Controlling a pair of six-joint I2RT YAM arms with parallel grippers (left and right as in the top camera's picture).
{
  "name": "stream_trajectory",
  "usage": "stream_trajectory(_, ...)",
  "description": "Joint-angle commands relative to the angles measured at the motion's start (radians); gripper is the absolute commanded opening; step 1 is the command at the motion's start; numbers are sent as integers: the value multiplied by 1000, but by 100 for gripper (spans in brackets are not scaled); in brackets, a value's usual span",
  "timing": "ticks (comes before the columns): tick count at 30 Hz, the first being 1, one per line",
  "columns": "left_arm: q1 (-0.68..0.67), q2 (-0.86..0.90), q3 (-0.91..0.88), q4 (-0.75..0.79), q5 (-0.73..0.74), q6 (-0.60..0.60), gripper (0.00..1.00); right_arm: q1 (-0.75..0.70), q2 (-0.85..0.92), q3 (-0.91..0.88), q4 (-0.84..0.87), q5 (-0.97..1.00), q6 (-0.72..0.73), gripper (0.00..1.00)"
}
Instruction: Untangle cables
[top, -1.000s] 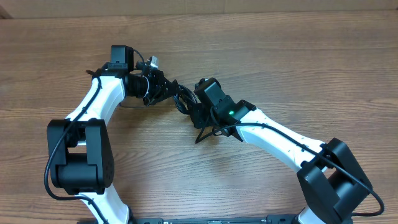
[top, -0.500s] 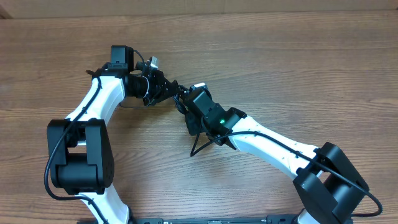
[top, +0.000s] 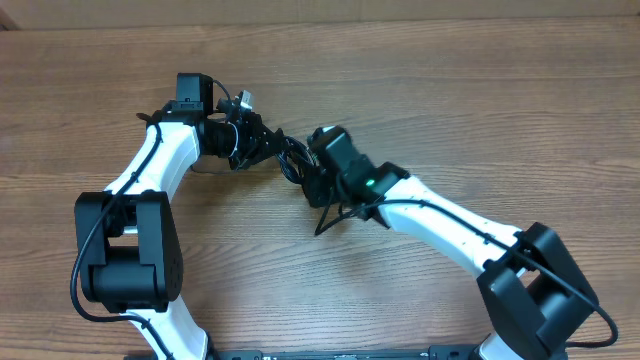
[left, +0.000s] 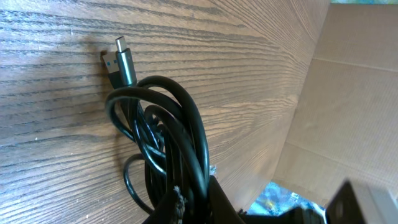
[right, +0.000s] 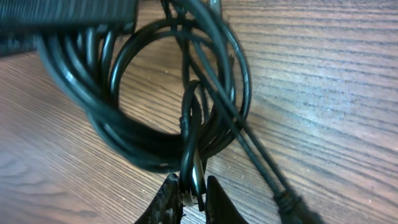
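Separation step. R pincer (right: 189, 196) pinching one loop strand; cables (right: 155, 118) bunched just ahead of tips, held above counter (right: 323, 74). L pincer (left: 186, 205) clamped on same bundle. Next prob: draw pincers apart slow, watch for knots tightening.

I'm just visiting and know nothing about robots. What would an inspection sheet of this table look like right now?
Surface: wooden table, grain visible.
Job's things: black cables bunched in a tangle between the two grippers; a silver-tipped plug sticks out of the bunch.
Clutter: nothing seen.
Grippers: left gripper shut on the cables; right gripper shut on one looped strand.
Cables: thicker black wires run along the white arms.
Surroundings: cardboard wall beside the table.
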Motion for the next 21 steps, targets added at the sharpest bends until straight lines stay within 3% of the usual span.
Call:
stream_trajectory(1, 6, -30, 22, -3, 6, 2, 7, -56, 5, 11, 18, -194, 45, 6)
stream_trajectory(10, 11, -30, 22, -3, 6, 23, 6, -156, 5, 12, 18, -437, 48, 6)
stream_trajectory(15, 12, -30, 22, -3, 7, 29, 4, -179, 5, 11, -5, -442, 47, 8)
stream_trajectory(19, 12, -30, 22, -3, 7, 29, 4, -179, 5, 11, -8, -442, 47, 25)
stream_trajectory(21, 12, -30, 22, -3, 7, 29, 4, -179, 5, 11, -14, -428, 48, 38)
